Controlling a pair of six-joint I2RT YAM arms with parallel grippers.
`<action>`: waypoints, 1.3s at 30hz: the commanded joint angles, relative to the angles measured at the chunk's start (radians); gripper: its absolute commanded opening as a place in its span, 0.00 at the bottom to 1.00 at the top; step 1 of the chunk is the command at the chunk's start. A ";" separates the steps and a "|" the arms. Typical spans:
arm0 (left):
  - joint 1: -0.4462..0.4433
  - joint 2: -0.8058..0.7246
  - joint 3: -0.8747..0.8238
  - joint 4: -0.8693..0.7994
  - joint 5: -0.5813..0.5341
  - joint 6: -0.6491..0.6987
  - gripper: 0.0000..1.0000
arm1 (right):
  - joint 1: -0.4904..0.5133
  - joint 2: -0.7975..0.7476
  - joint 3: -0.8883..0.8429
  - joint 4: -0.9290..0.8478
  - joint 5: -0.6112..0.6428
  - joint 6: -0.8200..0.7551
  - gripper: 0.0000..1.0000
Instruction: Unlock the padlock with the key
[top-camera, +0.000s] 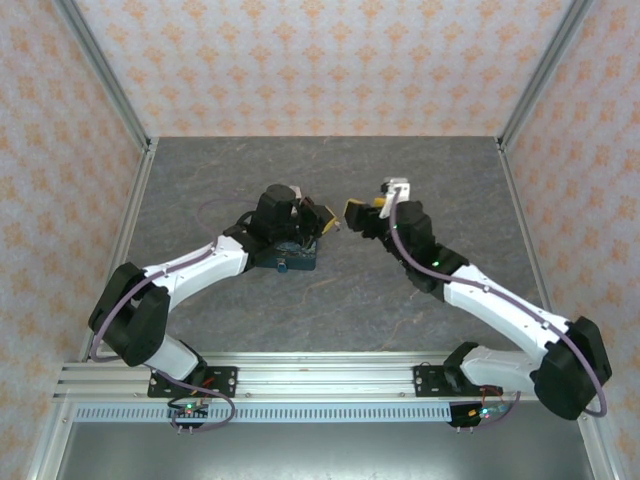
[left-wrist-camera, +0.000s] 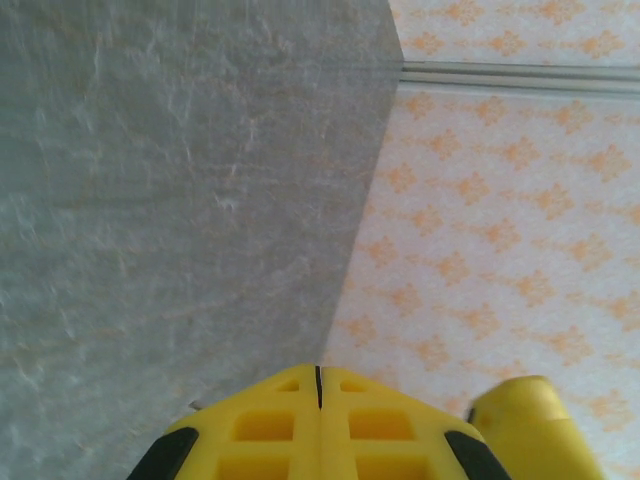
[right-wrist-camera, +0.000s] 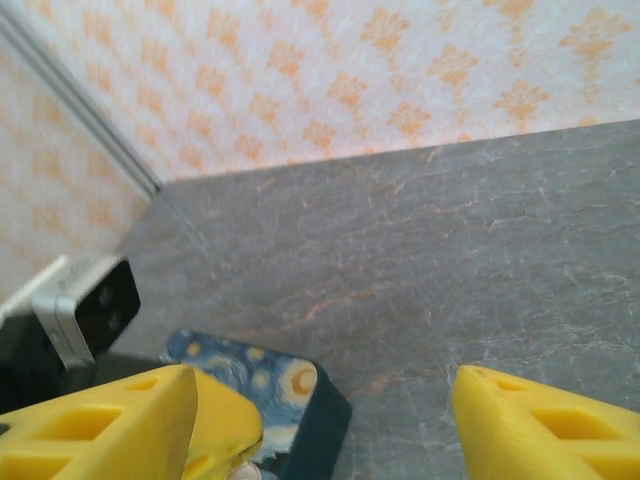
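1. The box (right-wrist-camera: 262, 378), a chunky squarish block with a swirling blue-and-yellow painted face and dark teal sides, lies flat, face up, on the grey stone-patterned tabletop (top-camera: 330, 320); seen from above, the box (top-camera: 296, 260) is half tucked beneath the wrist of the left arm.
2. The left gripper (left-wrist-camera: 320, 390), with yellow plastic fingers, is clenched, its pads meeting along a thin seam; it hangs just beyond the box, pointing toward the right arm; whether the small teal-headed key is pinched in that seam cannot be told, so I cannot place the key.
3. The right gripper (right-wrist-camera: 322, 400) is released, its fingers spread wide; it hovers just beside the box and apart from it; in the top view the right gripper (top-camera: 358, 213) faces the left gripper (top-camera: 322, 222) across a small gap.
4. Judgement: two grippers tip to tip just past the box read as a handover or regrasp; the spread claw looks ready to receive something or to steady the block while the other works the key; lying flat probably keeps the box from sliding.
5. Writing: no brand or lettering is legible on the box; its face carries only the painting; the orange-motif wallpaper (left-wrist-camera: 520, 230) behind is ornament, not text.
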 joint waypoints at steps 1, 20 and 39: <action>0.020 -0.021 0.023 0.045 -0.048 0.268 0.00 | -0.065 -0.028 0.013 0.016 -0.159 0.313 0.72; 0.041 0.019 -0.016 0.513 -0.020 0.326 0.00 | -0.158 0.312 -0.108 0.886 -0.441 0.993 0.62; 0.039 0.111 -0.014 0.673 -0.053 0.170 0.00 | -0.118 0.399 -0.096 1.022 -0.460 1.014 0.36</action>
